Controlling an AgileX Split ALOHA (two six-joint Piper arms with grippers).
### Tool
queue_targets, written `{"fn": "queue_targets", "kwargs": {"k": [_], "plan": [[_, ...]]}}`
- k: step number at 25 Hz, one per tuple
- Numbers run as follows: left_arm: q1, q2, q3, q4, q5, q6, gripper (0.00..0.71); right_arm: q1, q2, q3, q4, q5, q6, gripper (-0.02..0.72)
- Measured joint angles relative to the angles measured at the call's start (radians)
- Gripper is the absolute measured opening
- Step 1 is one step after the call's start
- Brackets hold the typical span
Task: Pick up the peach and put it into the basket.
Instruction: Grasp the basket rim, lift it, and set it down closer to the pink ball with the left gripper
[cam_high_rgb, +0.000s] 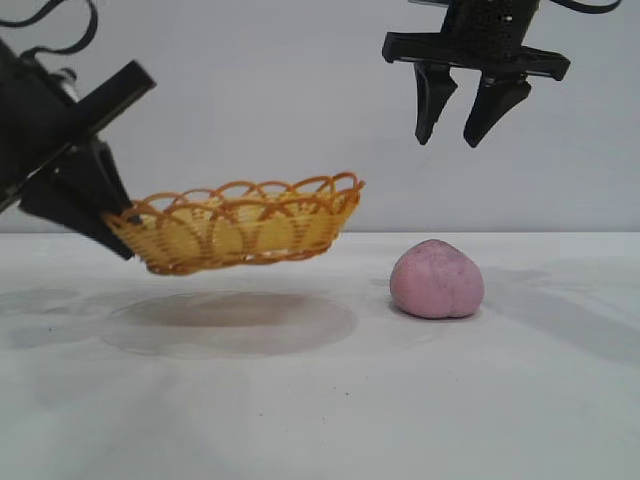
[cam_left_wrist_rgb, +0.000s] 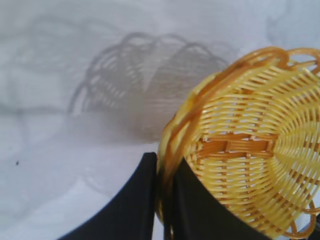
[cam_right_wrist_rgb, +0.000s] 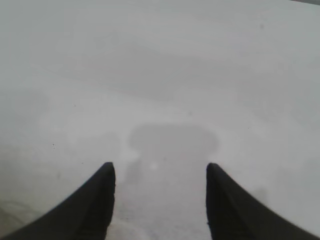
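The pink-mauve peach (cam_high_rgb: 437, 279) rests on the white table, right of centre. The yellow-orange wicker basket (cam_high_rgb: 240, 224) hangs above the table, tilted, with its right end higher. My left gripper (cam_high_rgb: 112, 222) is shut on the basket's left rim and holds it up. In the left wrist view the two black fingers (cam_left_wrist_rgb: 137, 200) pinch the rim of the basket (cam_left_wrist_rgb: 250, 145). My right gripper (cam_high_rgb: 452, 138) is open and empty, high above the peach and slightly to its right. The right wrist view shows its spread fingertips (cam_right_wrist_rgb: 107, 175) over bare table; the peach is out of that view.
The white table (cam_high_rgb: 320, 400) carries the basket's shadow (cam_high_rgb: 230, 320) beneath it. A plain grey wall stands behind. Nothing else lies on the table.
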Motion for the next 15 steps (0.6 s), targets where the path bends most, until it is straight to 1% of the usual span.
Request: {"fn": "queue_targets", "kwargs": {"k": [2,4,8,15], "plan": [[-0.021,0.000,0.005,-0.010,-0.027,0.000,0.000,0.000,0.000,0.000,0.002,-0.004,0.000,0.389],[-0.051,0.000,0.008,-0.028,-0.062,-0.002,0.000,0.000,0.000,0.000,0.002,-0.004,0.000,0.389],[-0.101,0.000,0.008,-0.048,-0.096,-0.006,0.000,0.000,0.000,0.000,0.002,-0.004,0.000,0.389],[-0.105,0.000,0.008,-0.054,-0.108,-0.009,0.000,0.000,0.000,0.000,0.002,-0.004,0.000,0.389]]}}
